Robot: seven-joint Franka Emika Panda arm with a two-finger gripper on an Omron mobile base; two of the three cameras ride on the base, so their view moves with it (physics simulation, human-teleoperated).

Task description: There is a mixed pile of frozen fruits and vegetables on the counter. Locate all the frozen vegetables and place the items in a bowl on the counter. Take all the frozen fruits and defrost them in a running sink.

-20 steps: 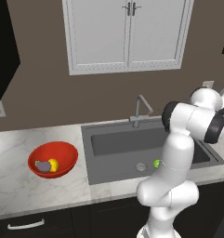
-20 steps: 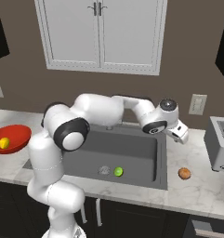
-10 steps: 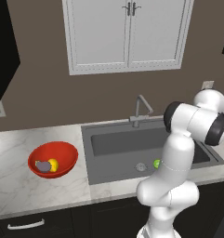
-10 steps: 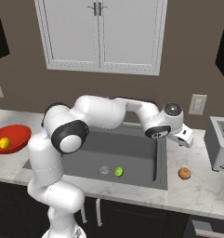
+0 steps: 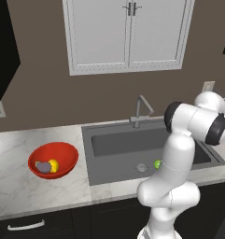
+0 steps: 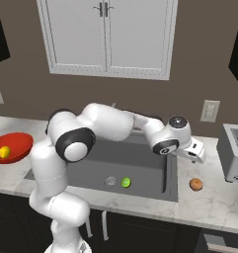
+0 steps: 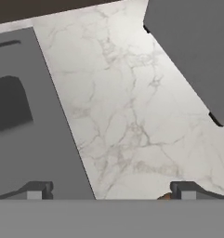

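Note:
The red bowl [image 5: 62,151] on the left counter holds the yellow piece [image 5: 53,165] and the purple-grey piece [image 5: 42,166]. A bright green fruit [image 6: 125,182] lies in the dark sink [image 6: 145,165] beside the drain. On the marbled counter [image 7: 127,107] right of the sink rests a small orange fruit [image 6: 195,184]. My gripper [image 6: 197,153] hangs above that counter, just past the sink's right rim and up-left of the orange fruit. In the hand view the gripper [image 7: 111,191] is open with nothing between its fingertips; an orange sliver [image 7: 165,196] peeks beside the right fingertip [image 7: 187,189].
A grey toaster [image 6: 234,158] stands at the far right of the counter, close to the orange fruit. The angled faucet [image 5: 141,109] rises behind the sink. A wall outlet [image 6: 209,110] sits above the right counter. White cabinet doors hang over the sink.
The hand has moved slightly lower, still above the counter near the orange fruit. The bowl's pieces and the green fruit have not moved.

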